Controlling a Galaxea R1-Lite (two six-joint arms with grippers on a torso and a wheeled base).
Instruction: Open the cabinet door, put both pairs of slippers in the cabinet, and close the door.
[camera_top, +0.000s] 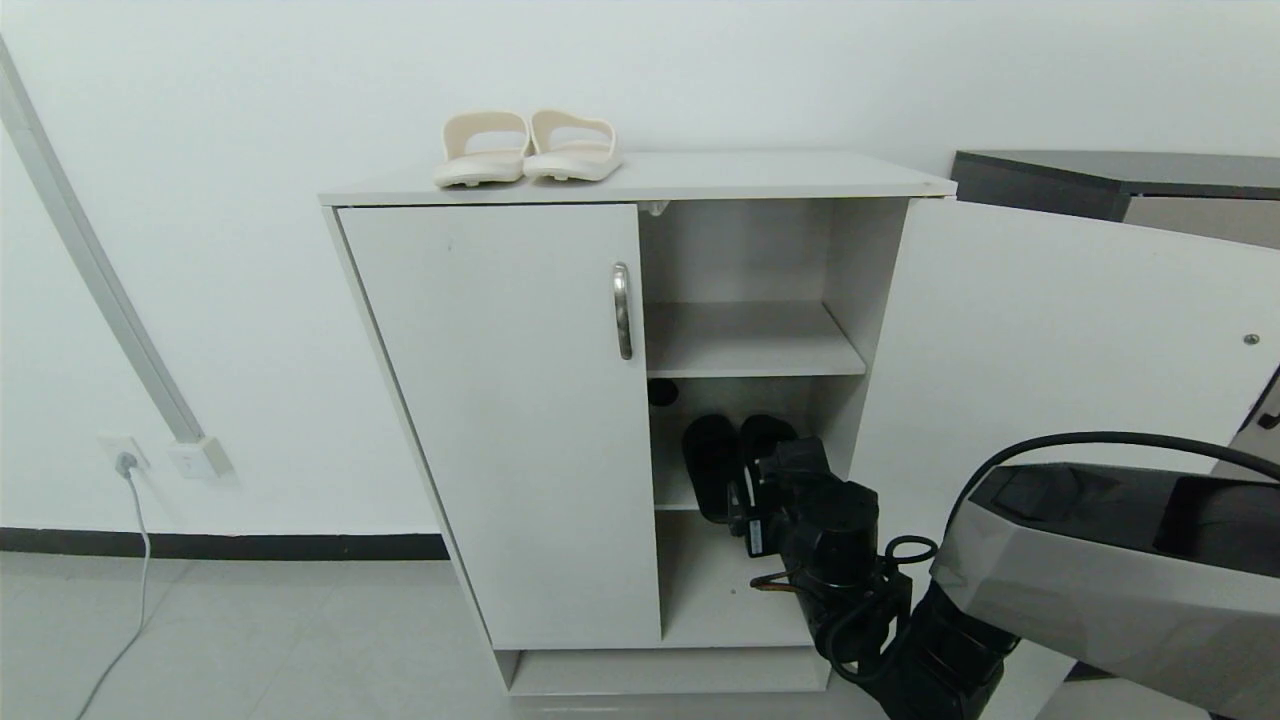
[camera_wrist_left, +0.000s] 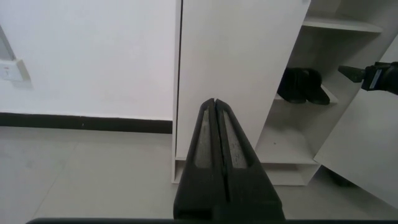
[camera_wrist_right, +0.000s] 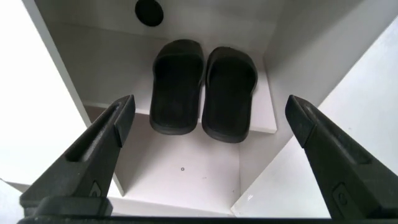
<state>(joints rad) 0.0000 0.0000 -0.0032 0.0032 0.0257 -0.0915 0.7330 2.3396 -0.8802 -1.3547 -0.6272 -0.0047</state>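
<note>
Right arm (camera_top: 1090, 570) is clad in an angular silver-grey shell; black wrist joints and a looped black cable (camera_top: 1100, 438) are seen. Right gripper (camera_wrist_right: 208, 106) and left gripper (camera_wrist_left: 215, 106) are built with black wedge fingers.

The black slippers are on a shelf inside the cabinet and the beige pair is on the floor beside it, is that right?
Not quite. The black slippers are on a shelf inside the cabinet, but the beige pair sits on top of it rather than beside it. The head view shows this.
</note>
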